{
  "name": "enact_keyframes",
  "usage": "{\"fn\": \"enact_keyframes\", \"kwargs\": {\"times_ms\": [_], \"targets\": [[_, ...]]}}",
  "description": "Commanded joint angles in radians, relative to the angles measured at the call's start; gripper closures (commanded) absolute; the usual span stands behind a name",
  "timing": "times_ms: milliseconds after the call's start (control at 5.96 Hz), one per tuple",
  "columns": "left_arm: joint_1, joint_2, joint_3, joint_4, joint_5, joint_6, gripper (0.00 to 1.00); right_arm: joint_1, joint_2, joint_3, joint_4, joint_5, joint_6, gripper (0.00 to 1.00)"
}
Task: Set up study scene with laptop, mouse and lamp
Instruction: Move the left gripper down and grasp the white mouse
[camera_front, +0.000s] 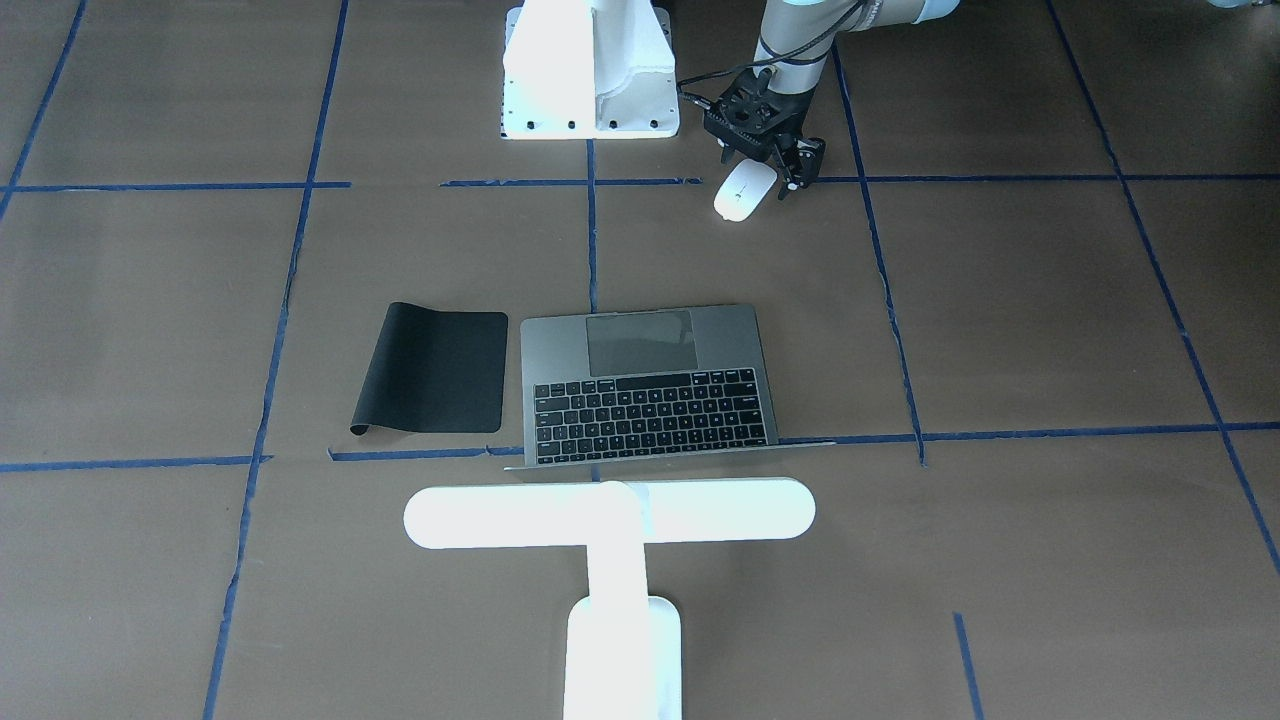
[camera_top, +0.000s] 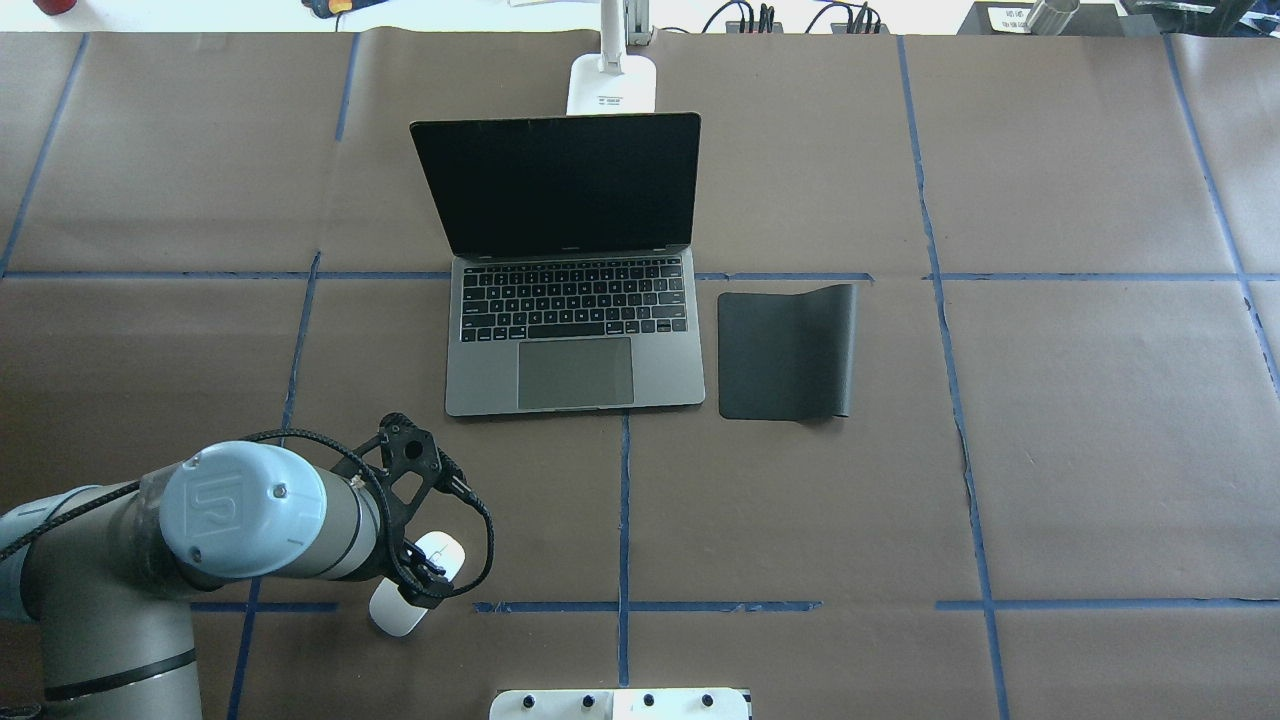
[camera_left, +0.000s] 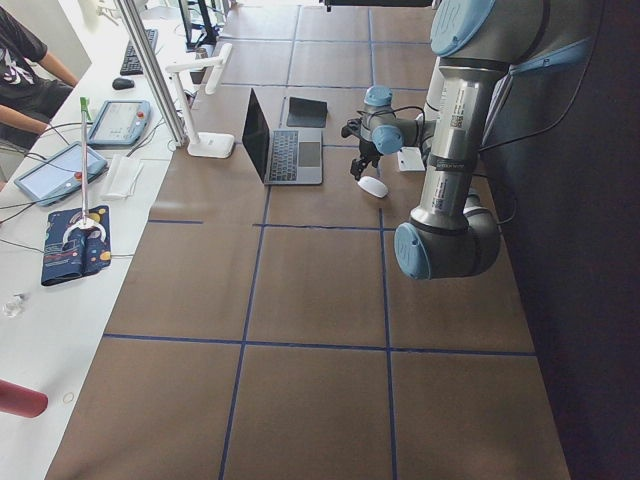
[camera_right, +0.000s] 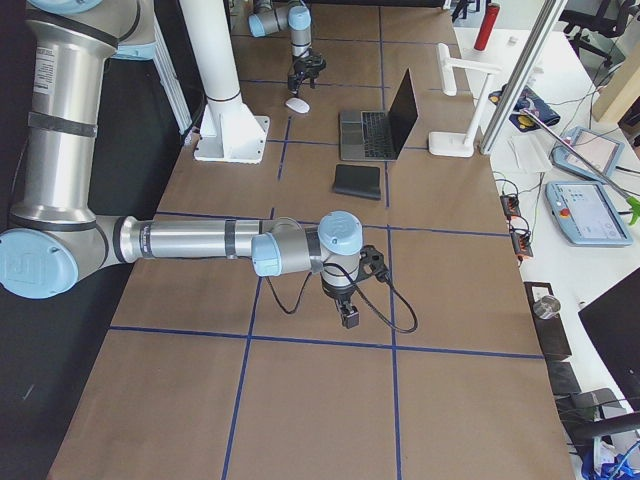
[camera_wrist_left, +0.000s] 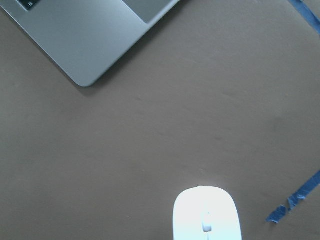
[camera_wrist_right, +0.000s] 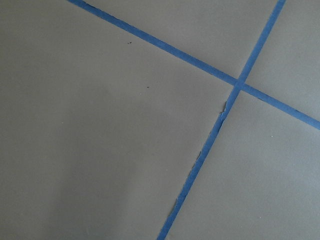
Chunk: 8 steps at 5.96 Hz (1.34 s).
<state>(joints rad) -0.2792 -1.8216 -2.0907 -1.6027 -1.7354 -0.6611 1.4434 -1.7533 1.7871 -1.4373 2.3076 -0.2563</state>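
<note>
Mouse (camera_front: 745, 190) glossy: my left gripper (camera_front: 762, 172), jaws apart astride its end, could pinch off-centre (squirting it away); right gripper (camera_right: 348, 315) empty, whether open or closed I cannot tell.

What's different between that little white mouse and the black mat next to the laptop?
The mouse is a small glossy white oval; the mat is a larger matte black rectangle. The mouse lies near the robot's base, under the left gripper; the mat lies beside the laptop with nothing over it. The mat curls up along one edge; the mouse does not. Both rest on the brown table.
</note>
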Motion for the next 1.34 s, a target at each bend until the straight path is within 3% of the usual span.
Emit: {"fn": "enact_keyframes", "kwargs": {"times_ms": [0,503,1174], "targets": [[0.018,0.002,0.012,-0.002,0.005,-0.009,0.00,0.000,0.000,0.000,0.000,0.001,0.000,0.00],[0.063,-0.013,0.079,-0.005,0.002,-0.006,0.00,0.000,-0.002,-0.006,0.000,0.000,0.000,0.00],[0.066,-0.011,0.147,-0.114,-0.004,-0.014,0.01,-0.001,-0.002,-0.015,0.000,-0.002,-0.001,0.00]]}}
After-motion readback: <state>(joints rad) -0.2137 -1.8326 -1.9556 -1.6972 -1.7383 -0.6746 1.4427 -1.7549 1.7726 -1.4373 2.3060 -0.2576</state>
